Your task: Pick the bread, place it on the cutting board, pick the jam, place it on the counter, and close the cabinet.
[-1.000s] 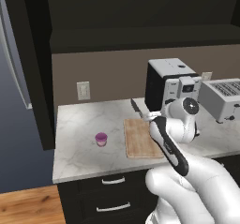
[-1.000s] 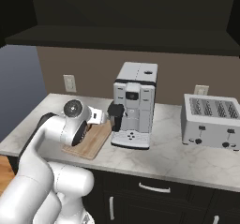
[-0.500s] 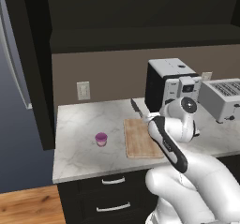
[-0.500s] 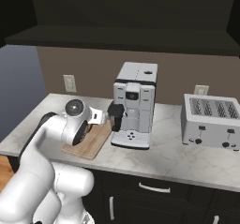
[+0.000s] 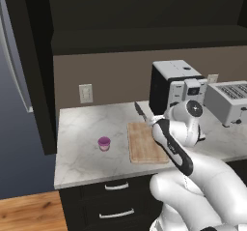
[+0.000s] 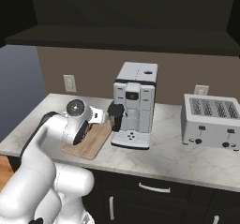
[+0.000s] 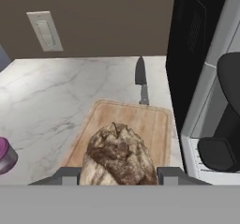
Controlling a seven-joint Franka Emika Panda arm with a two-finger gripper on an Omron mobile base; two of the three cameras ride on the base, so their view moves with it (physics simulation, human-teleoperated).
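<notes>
Now, gripper (image 7: 117,177): we see it clenched on the bread (image 7: 117,156).
Cutting board (image 7: 140,120): just beyond the jaws.
Jam (image 7: 5,155): jar left of them, on the counter (image 7: 51,92).

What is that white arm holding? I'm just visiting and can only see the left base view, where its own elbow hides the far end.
Observer: A small brown bread. The hand view shows the jaws shut on it, one on each side.
Operator: Is it anywhere near that wooden board?
Observer: Yes. In the hand view the loaf is over the near part of the cutting board, with bare wood showing beyond it. I cannot tell whether the loaf touches the board.
</notes>
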